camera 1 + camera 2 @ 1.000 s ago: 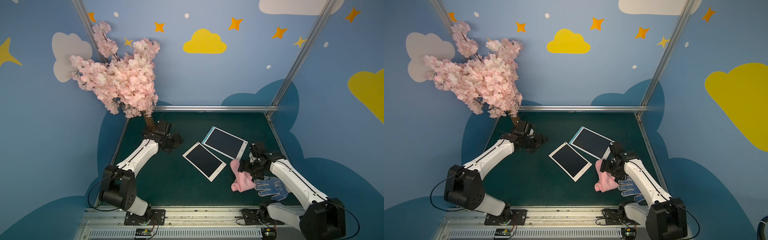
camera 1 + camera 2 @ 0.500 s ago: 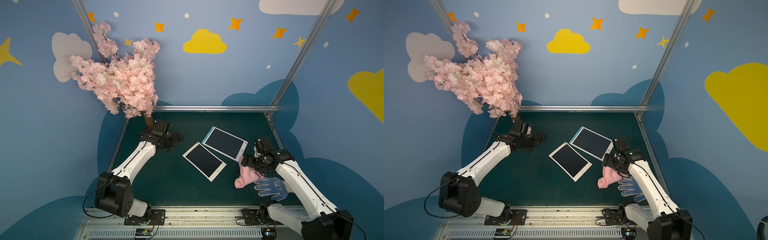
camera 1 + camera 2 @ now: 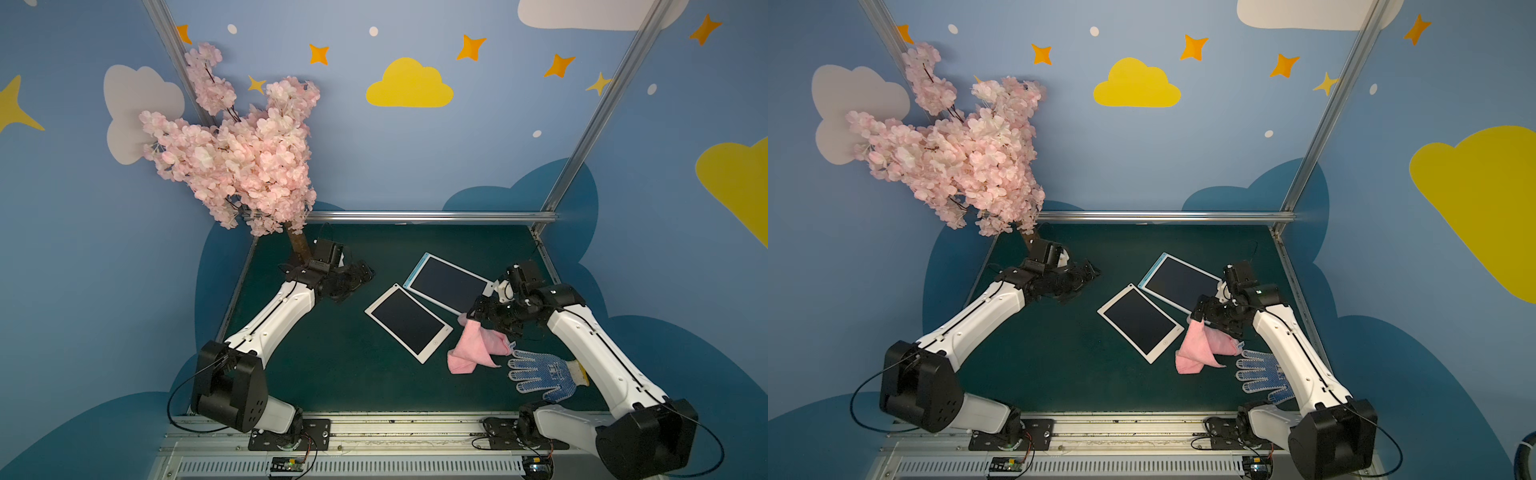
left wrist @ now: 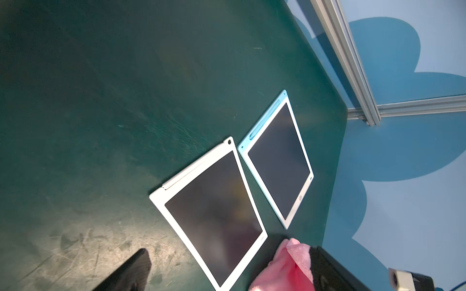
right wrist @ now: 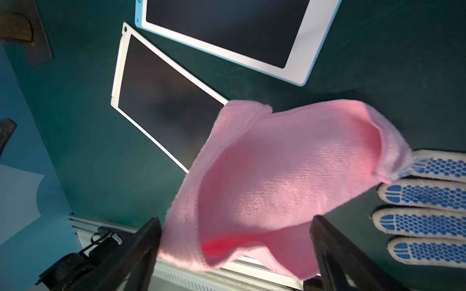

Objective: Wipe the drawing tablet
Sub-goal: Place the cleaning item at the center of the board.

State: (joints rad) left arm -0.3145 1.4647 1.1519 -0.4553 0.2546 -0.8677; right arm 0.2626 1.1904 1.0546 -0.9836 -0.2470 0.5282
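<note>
Tablets: the white tablet (image 3: pixel 408 322) lies flat in the middle of the green mat (image 3: pixel 332 365), its dark screen up. The blue-edged tablet (image 3: pixel 446 283) lies just behind it, their corners nearly meeting.
Cloth: a pink cloth (image 3: pixel 478 347) sits rumpled just right of the white tablet, with one corner raised.
Right claw (image 3: pixel 476 313): fingers spread wide above the cloth's raised corner; I cannot tell whether they touch it.
Right arm: stretched forward, wrist bent downward.
Left claw (image 3: pixel 361 276): spread wide and empty, over bare mat left of the tablets.
Left arm: stretched towards the back left.
Around: a dotted glove (image 3: pixel 540 376) lies beside the cloth, and a blossom tree (image 3: pixel 237 153) stands at back left.
</note>
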